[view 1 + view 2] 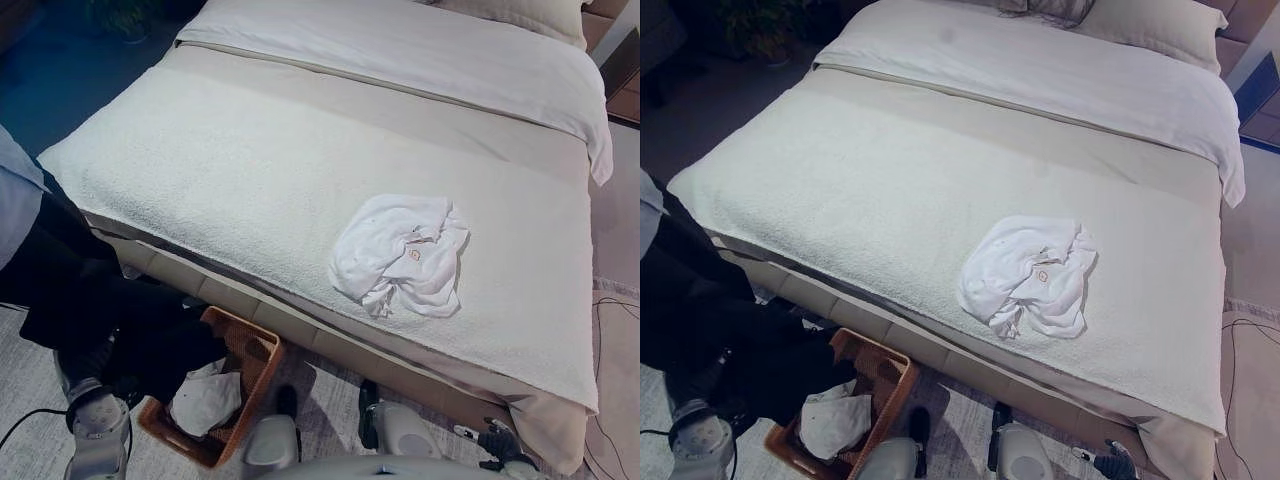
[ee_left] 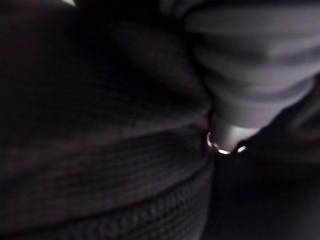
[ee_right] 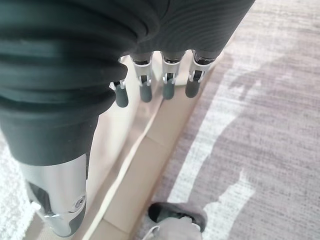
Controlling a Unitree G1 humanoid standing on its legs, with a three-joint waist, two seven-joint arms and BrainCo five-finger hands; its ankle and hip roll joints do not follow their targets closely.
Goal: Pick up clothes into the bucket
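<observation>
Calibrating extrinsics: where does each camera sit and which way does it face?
Left eye view: on the head, looking down at the bed, white garment and floor basket; dark cloth lower left.
Right eye view: beside it, same scene; both share garment and basket.
Left wrist view: on the left hand, its ribbed cover pressed against dark cloth.
Right wrist view: along the right hand, fingers straight, facing down at the bed's side and rug.
</observation>
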